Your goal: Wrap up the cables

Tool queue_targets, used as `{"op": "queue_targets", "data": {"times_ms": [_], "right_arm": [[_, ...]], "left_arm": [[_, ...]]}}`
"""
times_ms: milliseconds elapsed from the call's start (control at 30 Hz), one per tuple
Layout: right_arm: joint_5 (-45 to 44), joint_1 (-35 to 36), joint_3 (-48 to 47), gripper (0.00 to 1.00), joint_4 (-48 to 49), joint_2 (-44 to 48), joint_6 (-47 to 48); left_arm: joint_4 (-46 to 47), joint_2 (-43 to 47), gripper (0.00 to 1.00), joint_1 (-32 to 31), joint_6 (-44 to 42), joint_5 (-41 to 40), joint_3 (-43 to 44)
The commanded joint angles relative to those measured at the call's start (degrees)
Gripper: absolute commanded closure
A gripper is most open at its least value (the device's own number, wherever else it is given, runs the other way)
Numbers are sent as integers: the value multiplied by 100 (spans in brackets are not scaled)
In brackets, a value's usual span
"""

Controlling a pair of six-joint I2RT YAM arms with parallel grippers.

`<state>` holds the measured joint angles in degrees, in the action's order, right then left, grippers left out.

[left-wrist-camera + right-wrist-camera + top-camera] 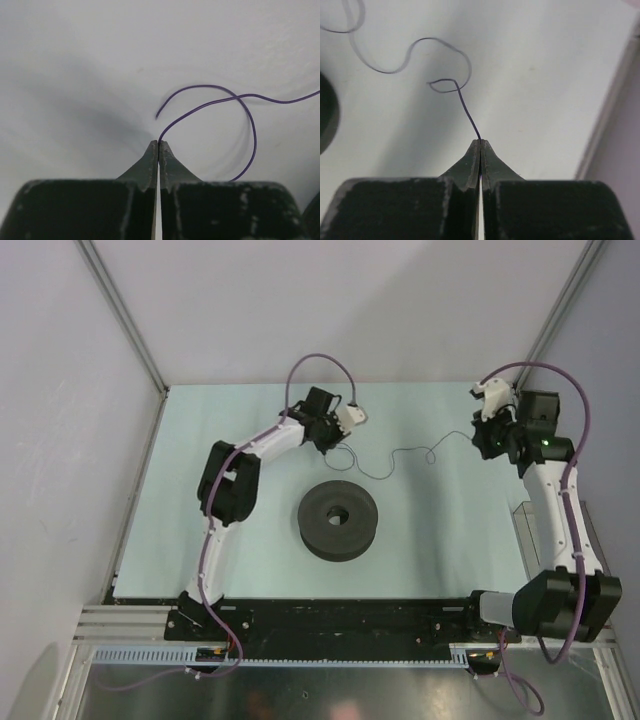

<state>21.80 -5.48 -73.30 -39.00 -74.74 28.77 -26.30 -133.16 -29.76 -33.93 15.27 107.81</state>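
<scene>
The cables are one thin dark wire [400, 454] curling across the far half of the table between the two arms. My left gripper [330, 447] is shut on one end of it; in the left wrist view the wire [215, 101] leaves the closed tips of my left gripper [158, 143] and loops round to the right. My right gripper [487, 443] is shut on the other end. In the right wrist view the wire [465, 107] rises from my right gripper [480, 142] and curls away to the upper left.
A round dark grey spool [338, 519] with a centre hole lies flat mid-table, nearer than the wire; its edge [326, 120] shows at the left of the right wrist view. A clear bin [522, 525] stands by the right arm. Walls close the table's sides.
</scene>
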Motion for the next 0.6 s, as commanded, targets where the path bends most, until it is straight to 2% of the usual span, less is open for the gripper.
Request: {"op": "queue_targets", "data": {"times_ms": [0, 233, 567], "right_arm": [[-941, -299, -76, 100, 527, 495, 372], [-1944, -850, -75, 100, 1280, 1042, 707], [-2158, -1359, -79, 100, 1472, 1475, 1193]], "left_arm": [[106, 1154, 100, 664, 202, -423, -255], [58, 2120, 100, 1721, 413, -789, -1098], [-50, 3109, 100, 3172, 385, -533, -2165]]}}
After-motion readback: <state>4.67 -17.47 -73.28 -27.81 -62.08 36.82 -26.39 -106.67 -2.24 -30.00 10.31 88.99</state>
